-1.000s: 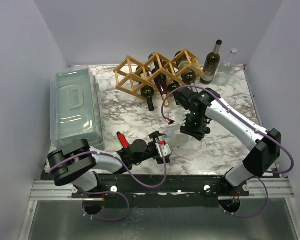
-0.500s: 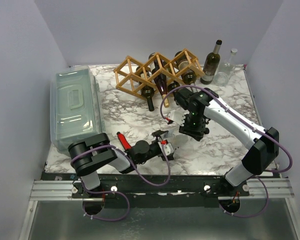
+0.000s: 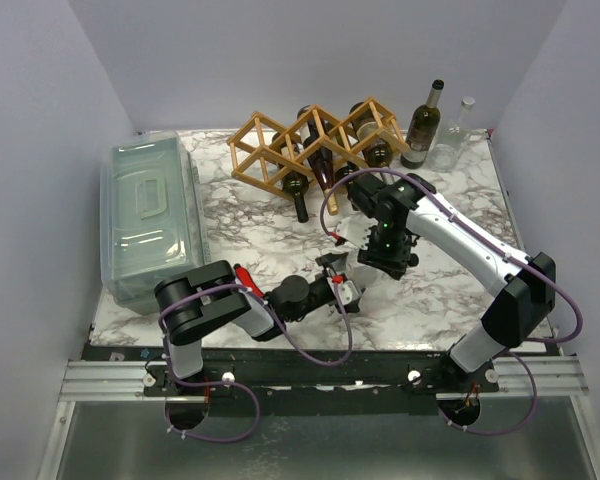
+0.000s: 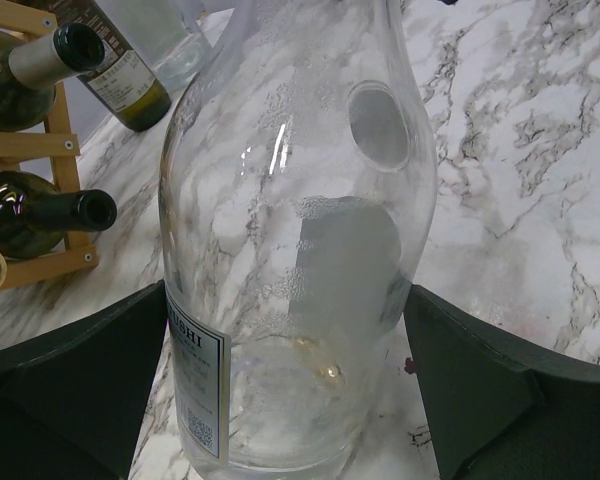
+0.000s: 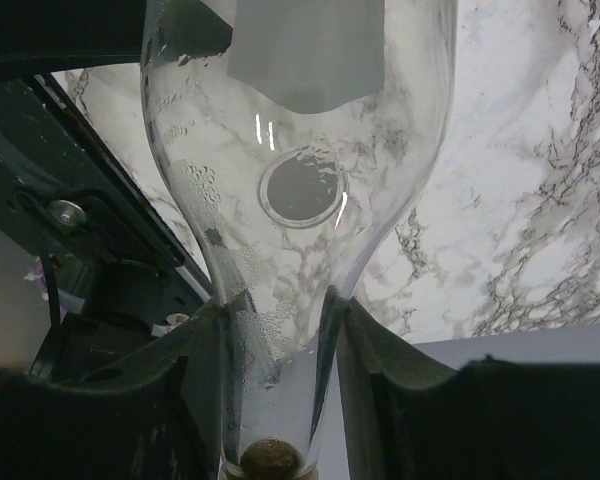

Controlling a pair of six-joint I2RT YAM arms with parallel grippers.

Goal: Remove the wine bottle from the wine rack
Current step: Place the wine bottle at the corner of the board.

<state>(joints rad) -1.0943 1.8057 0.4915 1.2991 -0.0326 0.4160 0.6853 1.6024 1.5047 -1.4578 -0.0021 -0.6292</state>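
- The clear wine bottle (image 4: 300, 230) is out of the wine rack (image 3: 315, 145), which sits at the far edge of the table (image 3: 450, 285); the bottle is over the table's middle, towards the near edge
- The right gripper (image 5: 280, 330) is pinched narrow around the bottle's neck, close to the corked mouth
- The left gripper (image 4: 290, 385) is spread wide and holds nothing, with one finger on each side of the bottle's fat lower body and neither plainly touching
- The bottle's long axis runs from the right gripper (neck) to the left gripper (base), so I'd say the left arm is placed to close across the body
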